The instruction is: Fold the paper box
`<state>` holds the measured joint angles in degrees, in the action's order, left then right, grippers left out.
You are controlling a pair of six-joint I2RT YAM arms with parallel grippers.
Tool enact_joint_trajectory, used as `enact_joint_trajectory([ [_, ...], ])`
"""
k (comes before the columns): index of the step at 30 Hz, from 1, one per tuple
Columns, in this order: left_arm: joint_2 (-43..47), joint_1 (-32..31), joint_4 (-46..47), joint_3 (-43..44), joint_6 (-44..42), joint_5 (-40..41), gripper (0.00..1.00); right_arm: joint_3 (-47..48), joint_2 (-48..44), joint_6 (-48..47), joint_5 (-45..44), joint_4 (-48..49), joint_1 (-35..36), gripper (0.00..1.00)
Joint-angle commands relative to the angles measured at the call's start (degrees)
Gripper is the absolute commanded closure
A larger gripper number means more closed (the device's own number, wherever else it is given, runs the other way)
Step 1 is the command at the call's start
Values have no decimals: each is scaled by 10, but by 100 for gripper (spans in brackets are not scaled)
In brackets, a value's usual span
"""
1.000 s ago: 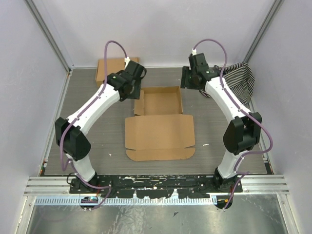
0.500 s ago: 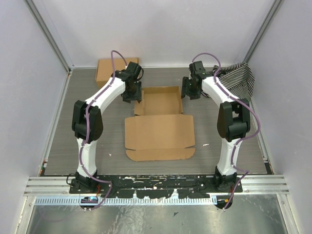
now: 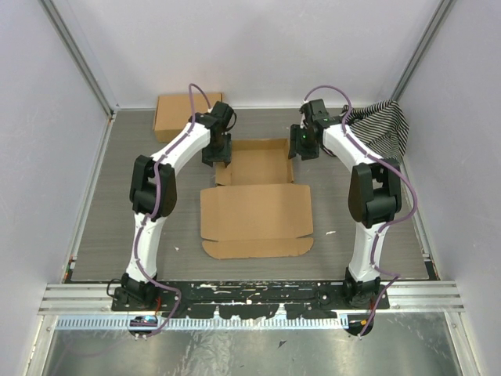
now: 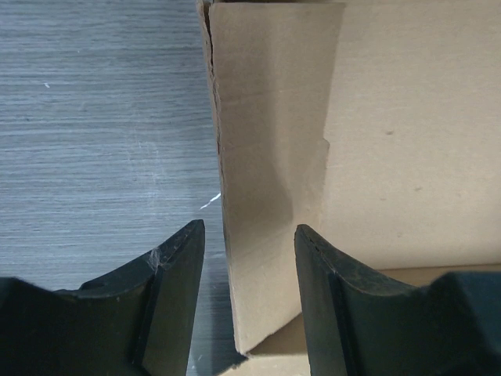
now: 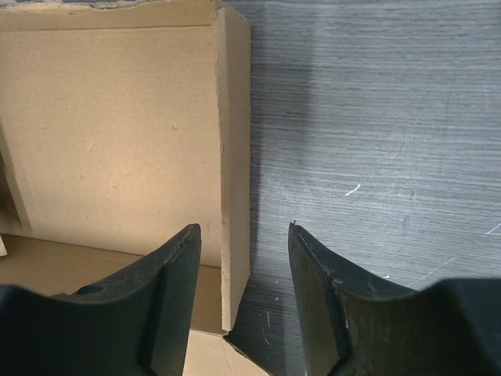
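A grey wood-grain table (image 3: 102, 219) stands inside pale walls, and the paper box (image 3: 258, 211) lies in the middle of it, between the two arms. It is only half formed. The far part already makes a shallow tray with raised walls, while the large near panel with its front flap lies flat on the table, toward the arm bases.

The left gripper (image 4: 249, 231) hangs over the left side wall (image 4: 266, 157) of the tray. Its jaws are apart, one finger outside the wall and one inside, and a gap shows on the outer side, so it holds nothing. The right gripper (image 5: 244, 231) is placed in the same way over the right side wall (image 5: 233, 157) – jaws apart, the thin cardboard edge between them, not pinched.

I judge this mirrored position has a purpose: with each wall between two fingers, the arms can close on both sides together and keep the walls upright, or press them inward, so the tray does not fall open while the lid is brought over.

A second piece of cardboard (image 3: 178, 110) lies in the far left corner and a striped cloth (image 3: 383, 125) at the far right – both well apart from the work.
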<state>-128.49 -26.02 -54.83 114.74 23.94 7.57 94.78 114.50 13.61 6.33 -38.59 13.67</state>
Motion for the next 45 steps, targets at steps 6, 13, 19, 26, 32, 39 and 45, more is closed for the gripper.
enact_joint_trajectory([
  [6, -29, 1, -10, 10, -11, 27, 50, -6, -1, -12, 5, 22, 10, 48],
  [13, -49, -1, -45, 38, -38, 82, 98, -5, 3, -13, -5, 18, 16, 50],
  [19, -55, -31, -66, 33, -111, 233, 100, -6, 3, -11, -14, 19, 17, 51],
  [26, -66, -49, -47, 19, -118, 205, 86, -5, -1, -6, -11, 25, 18, 52],
  [32, -52, -41, -64, 40, -107, 168, 33, 4, -21, -22, -14, 27, 17, 52],
  [39, 87, -22, -14, -30, -94, 113, 19, 17, -44, -71, 51, 98, 18, 51],
  [45, 258, -7, 68, -157, -78, 31, 21, 59, 5, -131, 99, 163, 27, 46],
])
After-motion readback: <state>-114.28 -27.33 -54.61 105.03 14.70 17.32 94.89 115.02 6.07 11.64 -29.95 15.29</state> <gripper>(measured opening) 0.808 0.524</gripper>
